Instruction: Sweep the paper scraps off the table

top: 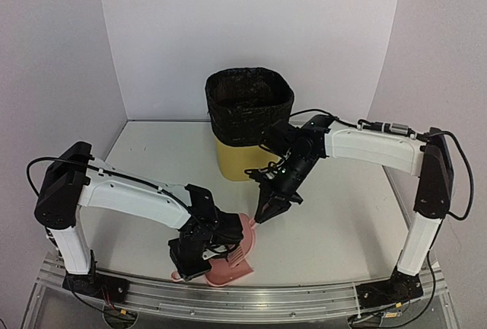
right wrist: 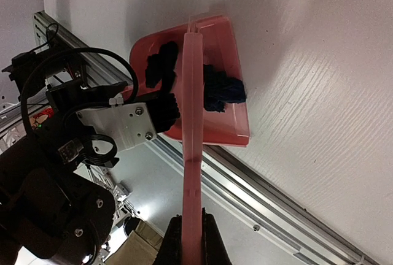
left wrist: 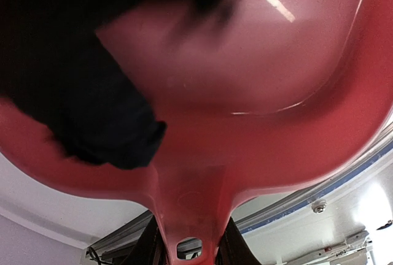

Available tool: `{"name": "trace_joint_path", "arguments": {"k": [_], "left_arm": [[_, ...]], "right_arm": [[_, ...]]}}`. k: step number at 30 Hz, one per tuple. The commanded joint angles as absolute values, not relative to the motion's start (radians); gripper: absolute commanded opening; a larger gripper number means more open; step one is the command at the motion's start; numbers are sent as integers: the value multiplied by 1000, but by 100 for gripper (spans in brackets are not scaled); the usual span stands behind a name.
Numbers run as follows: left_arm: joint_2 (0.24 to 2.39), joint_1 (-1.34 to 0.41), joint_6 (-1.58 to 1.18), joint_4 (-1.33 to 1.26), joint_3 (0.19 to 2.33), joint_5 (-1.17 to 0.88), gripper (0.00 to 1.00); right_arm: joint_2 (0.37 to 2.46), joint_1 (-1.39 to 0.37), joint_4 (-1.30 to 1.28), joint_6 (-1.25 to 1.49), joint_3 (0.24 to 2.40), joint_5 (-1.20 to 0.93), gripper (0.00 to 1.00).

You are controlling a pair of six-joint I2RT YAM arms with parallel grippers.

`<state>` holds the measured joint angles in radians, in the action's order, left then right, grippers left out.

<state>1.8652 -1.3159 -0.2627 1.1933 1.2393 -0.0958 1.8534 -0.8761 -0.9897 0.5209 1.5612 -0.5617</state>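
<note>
A pink dustpan [right wrist: 218, 124] lies near the front edge of the white table [right wrist: 319, 93]. My left gripper [left wrist: 190, 248] is shut on its handle. Dark paper scraps lie inside the pan: a navy one [right wrist: 222, 90] and a black one [right wrist: 161, 62]. In the left wrist view they show as a blurred dark mass [left wrist: 104, 111]. My right gripper [right wrist: 191, 240] is shut on the handle of the pink brush [right wrist: 191, 124], which reaches over the pan. From above, the dustpan [top: 228, 260] sits under the left gripper [top: 199, 257], with the right gripper [top: 268, 209] just behind it.
A yellow bin with a black liner [top: 249, 108] stands at the back centre of the table [top: 342, 222]. The metal rail [top: 266, 298] runs along the front edge, right by the pan. White walls close in the sides and back.
</note>
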Motion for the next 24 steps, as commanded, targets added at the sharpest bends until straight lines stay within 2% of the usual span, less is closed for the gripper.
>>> {"name": "trace_joint_path", "arguments": {"k": [1,24], "left_arm": [[1846,-1320,-291,1163,1278,-30,0],[1749,-1319,-325,1071,1220,58,0]], "right_arm": [[1829,-881,-968,500,1583,-597,0],[1645,-879,-973,509,1572,-440,0]]}}
